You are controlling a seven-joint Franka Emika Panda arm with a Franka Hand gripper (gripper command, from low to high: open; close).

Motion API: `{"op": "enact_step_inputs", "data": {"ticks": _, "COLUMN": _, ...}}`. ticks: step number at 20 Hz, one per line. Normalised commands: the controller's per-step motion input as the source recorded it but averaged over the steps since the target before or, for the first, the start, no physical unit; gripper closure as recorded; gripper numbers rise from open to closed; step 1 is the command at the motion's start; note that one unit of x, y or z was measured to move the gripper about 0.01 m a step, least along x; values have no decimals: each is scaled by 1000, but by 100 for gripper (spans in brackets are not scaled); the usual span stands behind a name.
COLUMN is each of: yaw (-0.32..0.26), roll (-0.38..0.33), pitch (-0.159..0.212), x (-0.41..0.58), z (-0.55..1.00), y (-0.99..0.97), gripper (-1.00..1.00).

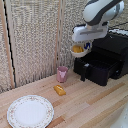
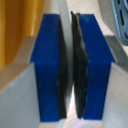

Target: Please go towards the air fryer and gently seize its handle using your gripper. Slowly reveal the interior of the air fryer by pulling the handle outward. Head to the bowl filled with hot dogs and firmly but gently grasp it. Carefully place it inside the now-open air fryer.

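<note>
In the exterior view, the gripper [image 1: 84, 46] held the white bowl [image 1: 78, 49] of yellow-orange hot dogs [image 1: 77, 48] in the air just above the air fryer [image 1: 110, 52], whose drawer stood pulled out with its handle [image 1: 85, 72] facing the counter [image 1: 90, 107]; on that counter sat a pink cup [image 1: 62, 74], a loose orange bun-like piece [image 1: 60, 90] and a patterned white plate [image 1: 30, 111]. In the wrist view, the blue fingers [image 2: 49, 70] were pressed nearly together, clamped on the thin rim of the bowl, with a band of yellow-orange beside them.

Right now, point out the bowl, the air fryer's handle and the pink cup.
bowl [image 1: 78, 49]: exterior view, its white side.
handle [image 1: 85, 71]: exterior view, mid-bar.
pink cup [image 1: 62, 74]: exterior view, its outer wall.
</note>
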Motion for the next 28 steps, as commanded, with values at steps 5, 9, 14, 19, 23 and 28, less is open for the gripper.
{"op": "enact_step_inputs", "data": {"ticks": 5, "yaw": -215, "roll": -44, "pitch": -66, "x": 363, "z": 495, "y": -284, "gripper": 100}}
{"op": "enact_step_inputs", "data": {"ticks": 9, "yaw": -210, "roll": -2, "pitch": -32, "x": 234, "z": 441, "y": -499, "gripper": 100}}
{"op": "enact_step_inputs", "data": {"ticks": 14, "yaw": -191, "roll": 0, "pitch": -3, "x": 83, "z": 349, "y": -633, "gripper": 100}}
{"op": "enact_step_inputs", "data": {"ticks": 19, "yaw": -178, "roll": 1, "pitch": -15, "x": 41, "z": 225, "y": -674, "gripper": 100}}
{"op": "enact_step_inputs", "data": {"ticks": 23, "yaw": -185, "roll": 6, "pitch": 0, "x": 36, "z": -24, "y": -662, "gripper": 100}}
{"op": "enact_step_inputs", "data": {"ticks": 28, "yaw": -154, "roll": 42, "pitch": 6, "x": 358, "z": -259, "y": -497, "gripper": 100}}
